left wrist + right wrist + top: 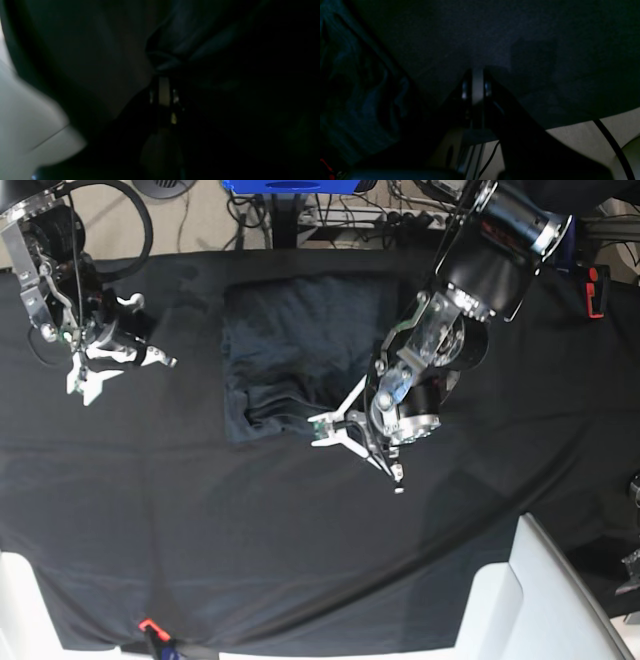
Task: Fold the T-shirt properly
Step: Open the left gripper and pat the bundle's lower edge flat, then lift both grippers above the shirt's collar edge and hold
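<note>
The dark grey T-shirt (pixel 300 340) lies as a rough rectangle on the black tablecloth (pixel 300 560), its near edge rumpled. My left gripper (pixel 345 442) is at that near edge. In the left wrist view, which is dark and blurred, the left gripper (pixel 163 75) has its jaws together, and folds of the T-shirt (pixel 180 37) bunch at the tips. My right gripper (pixel 100 370) hangs over bare cloth at the far left, apart from the shirt. In the right wrist view the right gripper (pixel 477 71) is shut on nothing.
White furniture (pixel 530 600) stands at the table's near right corner. Cables and a blue object (pixel 290 188) lie beyond the far edge. A red-tipped object (pixel 595 290) sits at the right. Wrinkled bluish cloth (pixel 357 100) shows at the right wrist view's left.
</note>
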Controlling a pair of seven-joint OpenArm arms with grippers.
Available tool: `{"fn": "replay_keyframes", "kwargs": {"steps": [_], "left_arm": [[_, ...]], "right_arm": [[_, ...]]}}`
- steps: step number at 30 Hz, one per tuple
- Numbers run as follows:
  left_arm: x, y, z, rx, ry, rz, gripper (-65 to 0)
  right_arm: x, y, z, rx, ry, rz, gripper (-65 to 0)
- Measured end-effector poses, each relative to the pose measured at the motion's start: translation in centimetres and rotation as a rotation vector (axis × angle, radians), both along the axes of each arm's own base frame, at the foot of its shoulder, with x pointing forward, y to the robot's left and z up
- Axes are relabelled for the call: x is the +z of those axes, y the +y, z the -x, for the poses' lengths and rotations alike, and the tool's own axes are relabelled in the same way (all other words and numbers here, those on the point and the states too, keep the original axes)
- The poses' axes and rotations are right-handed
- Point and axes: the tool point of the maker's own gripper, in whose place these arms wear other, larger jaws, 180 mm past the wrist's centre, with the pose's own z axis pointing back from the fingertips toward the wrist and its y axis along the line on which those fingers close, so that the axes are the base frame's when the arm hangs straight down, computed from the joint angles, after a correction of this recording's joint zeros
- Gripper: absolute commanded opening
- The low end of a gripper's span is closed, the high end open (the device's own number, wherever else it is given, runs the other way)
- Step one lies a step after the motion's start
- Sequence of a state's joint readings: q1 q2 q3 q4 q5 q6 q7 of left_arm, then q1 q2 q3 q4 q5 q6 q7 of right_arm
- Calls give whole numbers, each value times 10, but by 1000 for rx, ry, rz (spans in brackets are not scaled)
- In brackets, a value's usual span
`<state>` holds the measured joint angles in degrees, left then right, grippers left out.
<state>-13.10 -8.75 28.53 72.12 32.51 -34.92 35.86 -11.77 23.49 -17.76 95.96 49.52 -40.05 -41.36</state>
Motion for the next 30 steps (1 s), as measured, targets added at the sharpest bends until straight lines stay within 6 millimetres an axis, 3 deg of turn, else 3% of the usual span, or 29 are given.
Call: {"fn": "replay_keyframes", "kwargs": {"steps": [7,21,24,27,29,30], "left_arm": [[-12,-3,2,38,66,63,-650],[11,-6,-23,30,2,81,-650],[33,-17,-31,19,-55,128,-650],[78,-20,-36,79,-179,249,-650],[103,-19,-24,99,-249,303,-650],[106,-20,-10,107,-260,319,-650]], "right_arm": [[0,-1,0,0,0,3,-648],[1,-1,-2,1,-5,2,-648],[1,0,-2,1,-2,0,-648],[0,10,1,52,-3,7,-648],[4,25,6,127,-15,26,-648],[9,32,6,166,-40,42,-648]]}}
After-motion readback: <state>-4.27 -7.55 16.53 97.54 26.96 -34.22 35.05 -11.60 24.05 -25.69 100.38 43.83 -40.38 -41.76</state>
